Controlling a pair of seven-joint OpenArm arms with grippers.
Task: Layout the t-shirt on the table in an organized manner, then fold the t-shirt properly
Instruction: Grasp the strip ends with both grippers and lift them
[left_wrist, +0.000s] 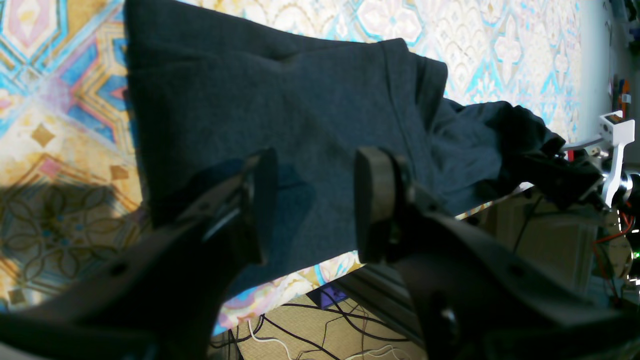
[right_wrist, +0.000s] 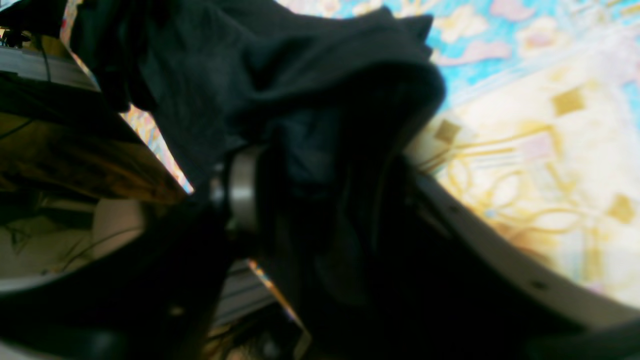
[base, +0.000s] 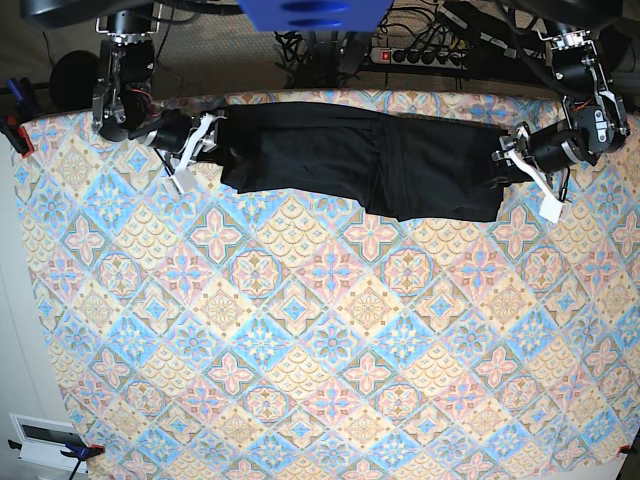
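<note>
My left gripper (left_wrist: 315, 200) stands partly open, its jaws apart with nothing between them, poised just over the black t-shirt (base: 360, 160) near one end. My right gripper (right_wrist: 320, 200) is buried in bunched dark fabric at the other end; the blur and cloth hide its jaws, so I cannot tell whether it grips. The t-shirt lies stretched in a long band along the far edge of the bench (base: 320, 350), between both grippers. Cables (left_wrist: 320, 325) trail below the bench edge.
</note>
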